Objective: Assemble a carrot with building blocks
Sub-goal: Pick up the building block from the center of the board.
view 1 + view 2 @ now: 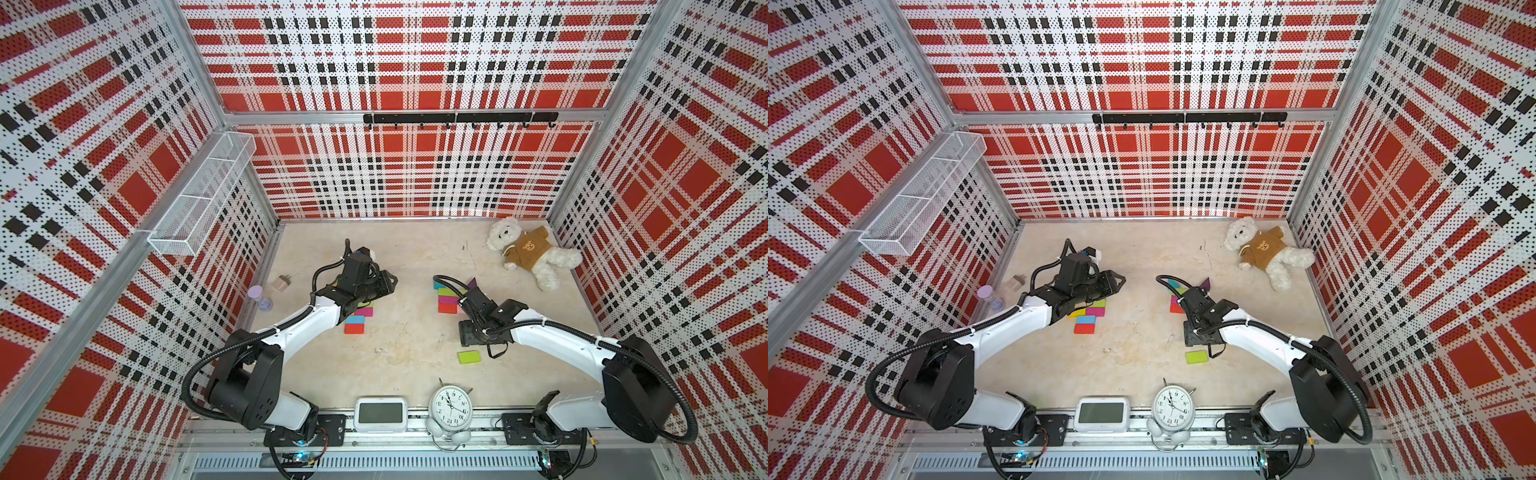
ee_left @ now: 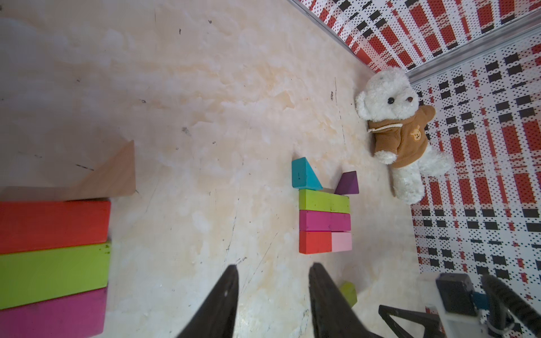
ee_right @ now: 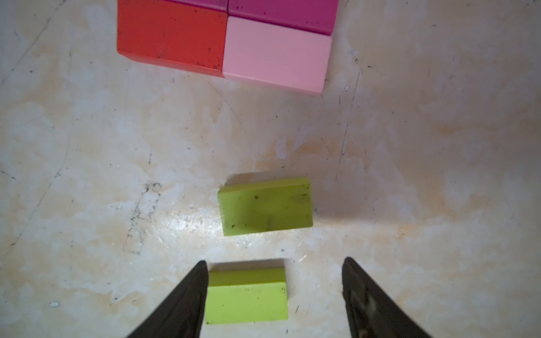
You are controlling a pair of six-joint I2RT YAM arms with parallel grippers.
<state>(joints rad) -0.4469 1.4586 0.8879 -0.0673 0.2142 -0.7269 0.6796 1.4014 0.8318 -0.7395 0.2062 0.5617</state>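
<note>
Building blocks [image 1: 448,299], group by the right end effector [image 3: 275,261]: we see them flat on the tabletop [image 1: 415,257] in butted rows. There is a lime row [image 2: 323,200], a magenta row [image 2: 325,221], then a red-orange brick [image 2: 314,242] touching a pink brick [image 2: 342,241]. A teal wedge [image 2: 304,174] and a purple wedge [image 2: 348,184] sit against the lime row's far edge.
Group by the left end effector [image 2: 273,265]: a red-orange slab [image 2: 52,222], lime slab [image 2: 52,275] and magenta slab [image 2: 49,313] lie edge to edge, with a wood wedge [image 2: 114,175] at the red one's edge. A blue brick [image 1: 355,319] shows in a top view.
Loose stock: a nearer lime brick [image 3: 246,301] and a farther lime brick [image 3: 265,206] lie apart from each other and from both groups.
Why so, our reading: rows are butted so a flat figure keeps its outline, and the lime pieces probably wait as carrot greens. Nothing reads as a carrot yet.
Right end effector: the jaws are spread wide astride the nearer lime brick. One finger is at its side and the other is well clear. The brick rests on the tabletop, ungripped, in line for a pinch.
Left end effector: the jaws are parted over bare tabletop with nothing between them.
Writing: the alarm clock [image 1: 451,405] shows hour numerals, and anything finer is too small to read. The display unit [image 1: 380,412] has a blank screen. The teddy bear [image 1: 528,249] wears a hoodie with a bear-face patch and no words. We find no legible brand.
Bystanders: the lilac hourglass [image 1: 259,297] and beige cube [image 1: 281,284] are well apart from the blocks.
</note>
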